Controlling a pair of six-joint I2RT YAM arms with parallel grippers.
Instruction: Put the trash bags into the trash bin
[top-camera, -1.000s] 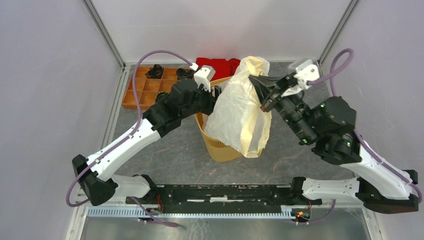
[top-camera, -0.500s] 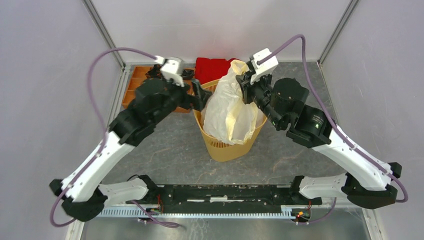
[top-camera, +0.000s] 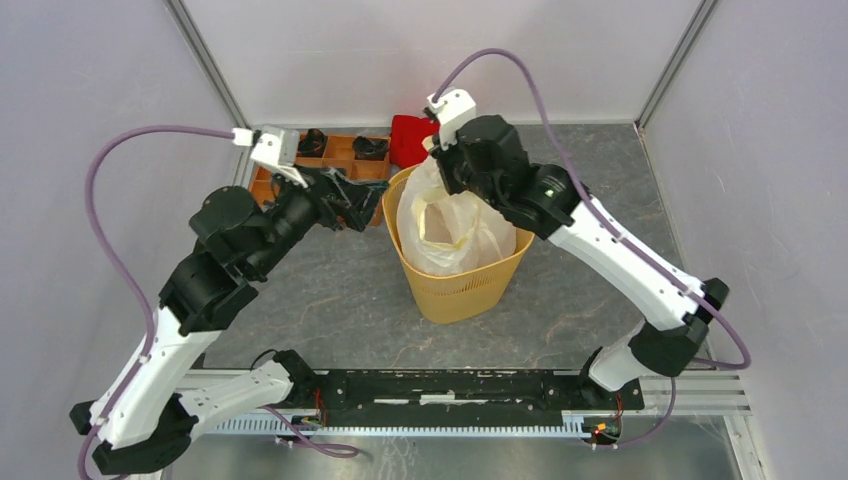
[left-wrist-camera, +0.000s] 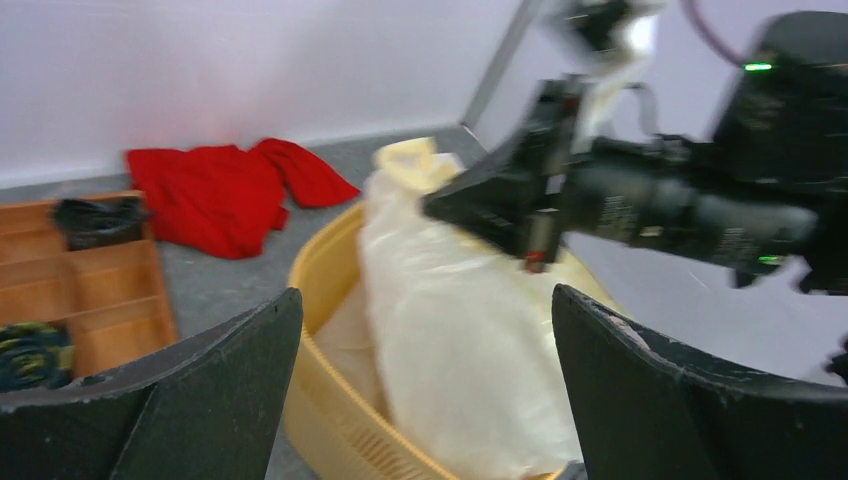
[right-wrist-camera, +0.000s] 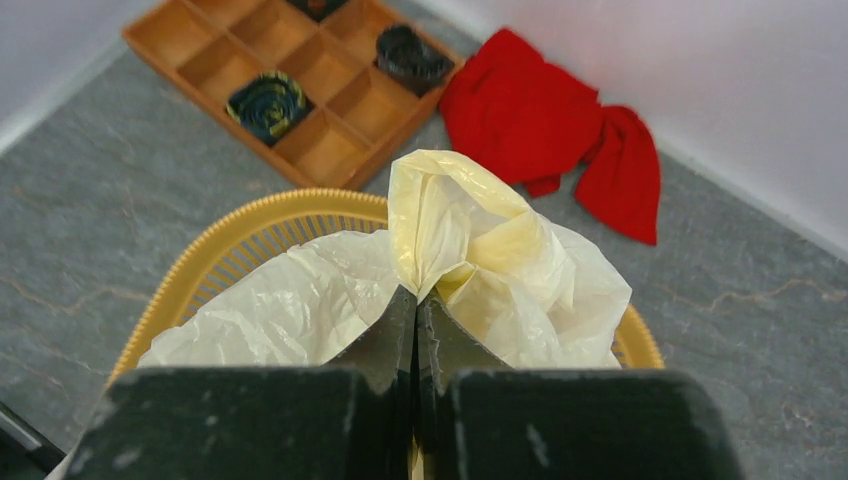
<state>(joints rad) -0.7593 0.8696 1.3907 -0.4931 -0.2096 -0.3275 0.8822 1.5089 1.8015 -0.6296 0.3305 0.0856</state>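
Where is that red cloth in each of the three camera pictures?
Top external: the red cloth lies at top centre, near the back wall, behind the yellow bin.
Left wrist: upper left, beyond the bin's rim.
Right wrist: upper right, beyond the rim.
Shared landmark: the yellow bin, in front of the cloth in every view.

you see a trash bag (top-camera: 452, 228) of thin cream plastic, translucent, crinkled, faintly glossy on its folds. the trash bin (top-camera: 462, 292) is yellow-orange moulded plastic, smooth at the rim, latticed in the wall. the table (top-camera: 340, 290) looks matt grey and stone-veined; at its far edge lie a soft red cloth (top-camera: 408, 138) and a dull brown wooden tray (top-camera: 340, 155). the left gripper (left-wrist-camera: 425, 320) and right gripper (right-wrist-camera: 416, 300) have matt black fingers (left-wrist-camera: 200, 400), grainy, chipped pale along the edges.
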